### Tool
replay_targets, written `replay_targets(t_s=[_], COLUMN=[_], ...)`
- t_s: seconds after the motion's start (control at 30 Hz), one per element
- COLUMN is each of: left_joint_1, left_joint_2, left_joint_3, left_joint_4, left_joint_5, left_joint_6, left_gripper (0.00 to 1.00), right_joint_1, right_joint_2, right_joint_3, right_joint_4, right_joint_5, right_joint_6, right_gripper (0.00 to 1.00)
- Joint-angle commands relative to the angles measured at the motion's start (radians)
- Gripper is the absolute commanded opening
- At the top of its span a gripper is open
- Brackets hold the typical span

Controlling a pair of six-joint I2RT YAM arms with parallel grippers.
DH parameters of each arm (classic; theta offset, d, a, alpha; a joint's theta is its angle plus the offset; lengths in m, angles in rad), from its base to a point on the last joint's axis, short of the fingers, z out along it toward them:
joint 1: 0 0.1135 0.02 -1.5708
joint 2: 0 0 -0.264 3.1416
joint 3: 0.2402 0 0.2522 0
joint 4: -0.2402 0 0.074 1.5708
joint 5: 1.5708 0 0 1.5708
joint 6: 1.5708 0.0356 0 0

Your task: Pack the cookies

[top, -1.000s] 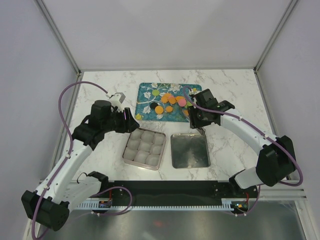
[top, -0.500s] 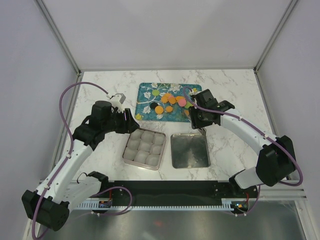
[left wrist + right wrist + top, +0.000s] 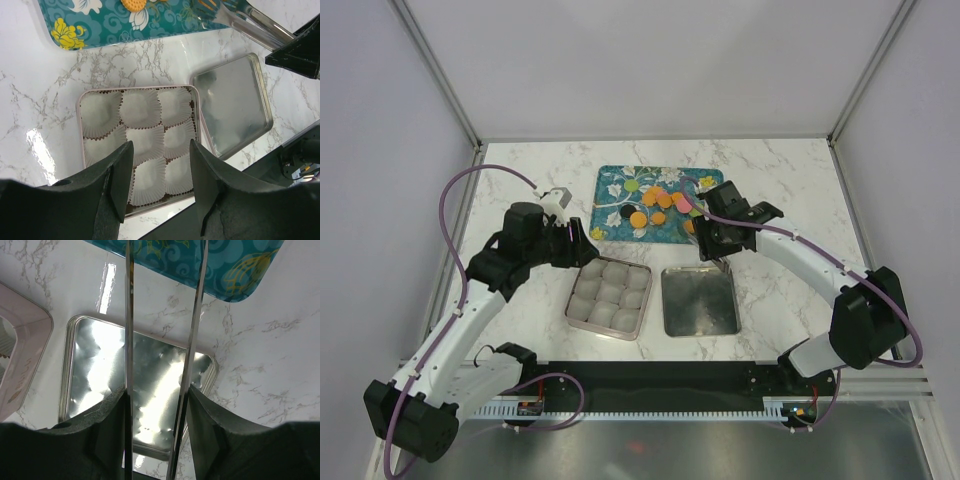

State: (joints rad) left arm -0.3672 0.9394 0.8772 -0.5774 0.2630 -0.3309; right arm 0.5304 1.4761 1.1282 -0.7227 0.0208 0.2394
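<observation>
From above, the teal tray (image 3: 612,190) lies mid-way across the marble surface (image 3: 520,180). The cookies (image 3: 655,205) lie loose on it, gathered over its middle and right half: mostly orange, with a pink, a light green and a black one among them. On the tray's near side, toward me, a square box (image 3: 647,300) sits below its left half and a metal lid (image 3: 700,300) below its right half, the two just beside each other. My left gripper (image 3: 585,240) hangs at the tray's near left corner and my right gripper (image 3: 713,245) at its near right corner. In my left wrist view, my left gripper (image 3: 161,150) has its jaws spread with nothing between them. It hovers over the box (image 3: 79,130), whose nine white paper cups (image 3: 142,107) are all empty. The tray's near edge runs across the top of this view, with one orange cookie showing on it. A pair of metal tongs (image 3: 250,22) reaches in from the right over the tray's near right corner. In my right wrist view, my right gripper (image 3: 156,390) pinches those tongs (image 3: 129,340), one thin arm lying against each jaw. The arms stand apart with nothing caught between them. They run over the lid (image 3: 150,370) toward the tray's corner (image 3: 225,270), and their tips pass out of sight.
</observation>
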Motion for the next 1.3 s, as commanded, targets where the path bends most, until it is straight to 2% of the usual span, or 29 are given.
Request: replay_targets(t_s=[0.0,0.27,0.67,0.83,1.1,1.27], left_joint_1=[-0.004,-0.004,-0.004,-0.004,-0.004,-0.004], left_joint_2=[-0.019,-0.021,-0.028,-0.034,-0.048,-0.073], left_joint_3=[-0.006,-0.007,-0.011,-0.007,0.008,0.031], left_joint_4=[0.030,0.028,0.030,0.030,0.031,0.027], left_joint_5=[-0.015,-0.010,-0.011,-0.018,-0.048,-0.116], left_joint_6=[0.043,0.041,0.039,0.041,0.041,0.039], left_gripper=[0.57,0.57,0.57,0.57,0.57,0.57], right_joint_1=[0.002,0.002,0.003,0.003,0.002,0.029], right_joint_2=[0.004,0.015,0.027,0.024,-0.011,-0.040], right_joint_3=[0.015,0.015,0.024,0.051,0.123,0.174], right_joint_4=[0.009,0.014,0.012,0.005,-0.030,-0.043], right_joint_5=[0.027,0.024,0.018,-0.007,-0.001,-0.019], right_joint_6=[0.005,0.009,0.001,0.003,0.006,0.017], right_gripper=[0.54,0.49,0.48,0.33,0.31,0.31])
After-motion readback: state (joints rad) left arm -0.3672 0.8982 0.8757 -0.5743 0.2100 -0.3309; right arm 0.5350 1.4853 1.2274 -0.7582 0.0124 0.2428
